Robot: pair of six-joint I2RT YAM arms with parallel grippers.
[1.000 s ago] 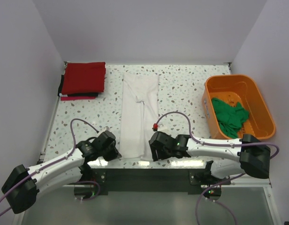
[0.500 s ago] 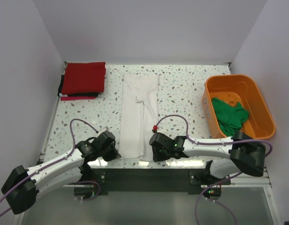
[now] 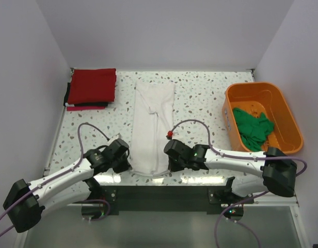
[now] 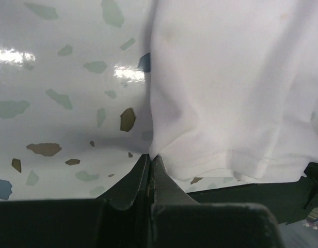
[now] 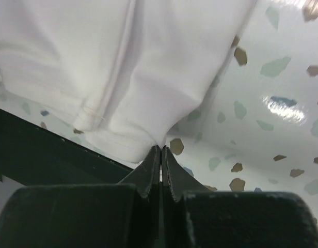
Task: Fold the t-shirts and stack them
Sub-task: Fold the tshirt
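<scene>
- Speckled table (image 3: 200, 98) with pale walls on three sides.
- White shirt (image 3: 154, 124) lies as a long, narrow strip down the middle of the table, running from near the far edge to the near edge.
- Left gripper (image 3: 129, 166) sits at the strip's near left corner. The wrist view shows its jaws pressed together with the cloth's edge pinched at the tips.
- Right gripper (image 3: 168, 164) sits at the near right corner. Its jaws are likewise closed tight on the hem.
- Between the two grippers the near hem sags in a shallow curve.
- Red shirt (image 3: 92, 85) lies folded at the far left corner, on top of a dark shirt (image 3: 66, 97) whose edge shows along its left and near sides.
- Green shirt (image 3: 254, 129) is crumpled inside the orange tub (image 3: 254, 86) at the right, well apart from the white shirt.
</scene>
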